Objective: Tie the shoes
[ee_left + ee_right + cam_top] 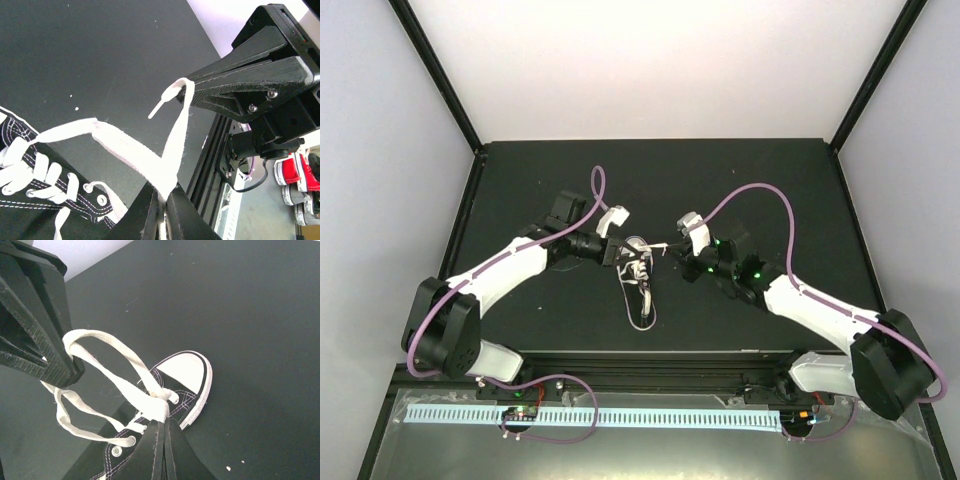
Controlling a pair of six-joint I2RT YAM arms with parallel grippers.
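1. Closest to the left wrist camera, at the bottom edge, the left gripper (162, 194) has its fingers pressed together on a flat white strand of the laces (125, 142).
2. From that pinch the strand rises toward the upper right of the frame, where the right gripper (191, 90) clamps it just short of its stiff tip.
3. Seen from the right wrist, that gripper's own fingers at bottom centre nip the laces just above the sneaker (185, 372), whose white toe cap points to the upper right.
4. At the upper left of that frame, the left gripper pinches a loop of lace.
5. From above, the sneaker sits mid-frame on the black table (770, 180) between both grippers, with its white-rimmed heel toward the lower edge.
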